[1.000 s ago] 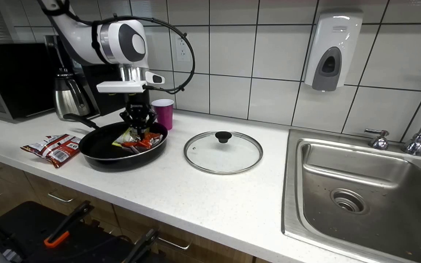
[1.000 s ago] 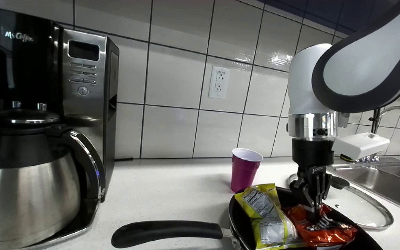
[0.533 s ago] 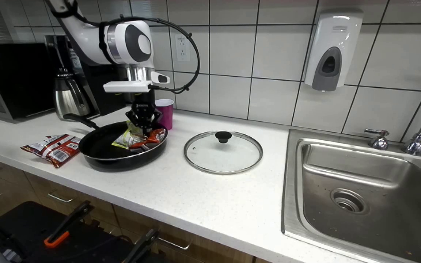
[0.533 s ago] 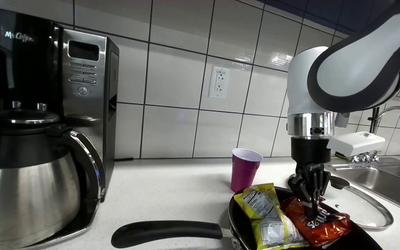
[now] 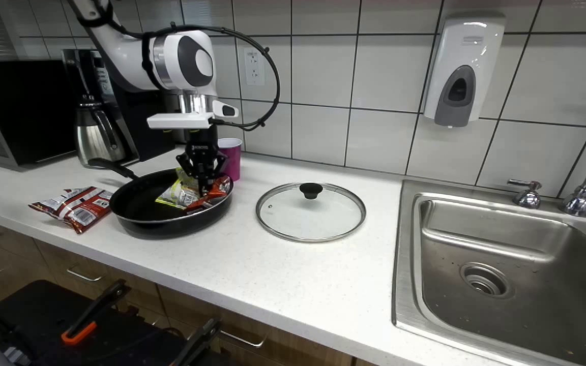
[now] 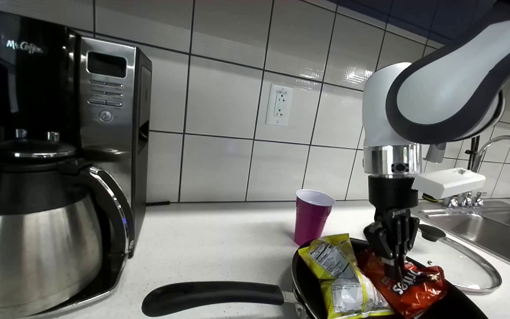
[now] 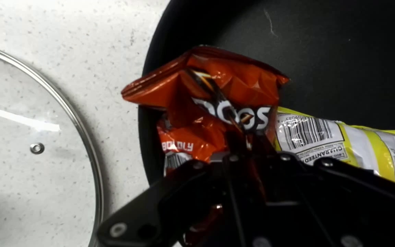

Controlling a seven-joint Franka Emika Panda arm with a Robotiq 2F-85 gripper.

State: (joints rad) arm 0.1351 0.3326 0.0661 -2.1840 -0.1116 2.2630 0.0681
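A white and dark gray robot arm (image 6: 450,97) reaches over a kitchen counter (image 5: 293,274), its black gripper (image 7: 248,145) pointing straight down into a black frying pan (image 5: 155,229). The gripper's jaws stand close together, clamped on a red Doritos bag (image 6: 414,292), whose shiny film puckers where it is pinched. The bag lies inside the pan, on the side nearer a glass lid (image 5: 308,221); in the wrist view, one of its corners reaches across the pan's rim. Right alongside it in the pan lies a yellow and white snack bag (image 6: 348,283), printed label and barcode showing. A red and white snack bag (image 5: 82,206) lies on the counter just beside the pan; whether the two touch cannot be told. The lid rests on the counter, black knob (image 5: 311,190) up, between the pan and a stainless steel sink (image 5: 532,315). A magenta cup (image 6: 311,217) with a white inside stands upright near the pan, toward the tiled wall (image 6: 228,110). Farther along are a Mr. Coffee coffee maker (image 6: 109,133) and its steel carafe (image 6: 38,252). A white soap dispenser (image 5: 468,66) is mounted above the sink.
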